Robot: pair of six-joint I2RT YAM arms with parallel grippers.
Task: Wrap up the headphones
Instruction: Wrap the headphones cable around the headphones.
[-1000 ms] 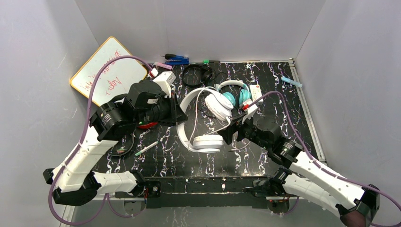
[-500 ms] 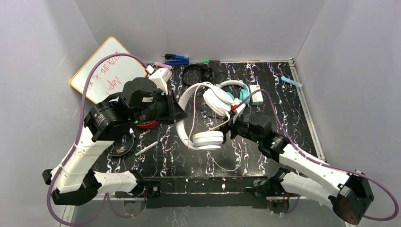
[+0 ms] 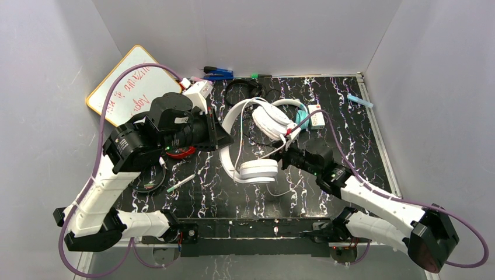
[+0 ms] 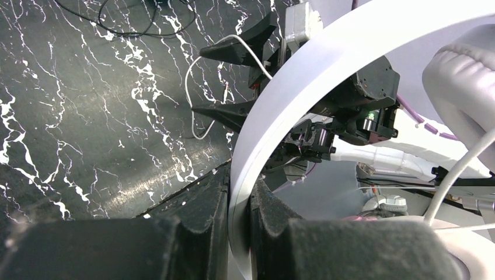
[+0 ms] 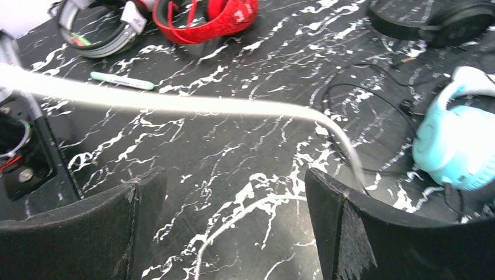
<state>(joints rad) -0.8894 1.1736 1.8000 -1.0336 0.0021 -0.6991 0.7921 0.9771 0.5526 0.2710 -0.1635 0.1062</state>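
Observation:
My left gripper (image 3: 225, 140) is shut on the band of the all-white headphones (image 3: 232, 122) and holds them up. One cup (image 3: 258, 171) hangs low and the other (image 3: 271, 122) sits higher. In the left wrist view the band (image 4: 303, 76) runs between my shut fingers (image 4: 201, 210). My right gripper (image 3: 281, 156) is open beside the lower cup, and the white cord (image 5: 175, 104) stretches just above its open jaws (image 5: 233, 181). The teal headphones (image 3: 302, 116) lie behind. The red headphones (image 5: 204, 17) are mostly hidden under the left arm. The small black headphones (image 3: 244, 90) lie at the back.
The white-and-black headphones (image 3: 149, 181) and a green marker (image 3: 181, 182) lie at the left. A whiteboard (image 3: 131, 87) leans at the back left. Blue tools (image 3: 218, 73), a small white box (image 3: 316, 116) and a light-blue pen (image 3: 359, 100) lie along the back.
My right gripper has moved left and farther from the base, up to the cord by the lower cup. My left gripper has shifted back a little with the white headphones still held.

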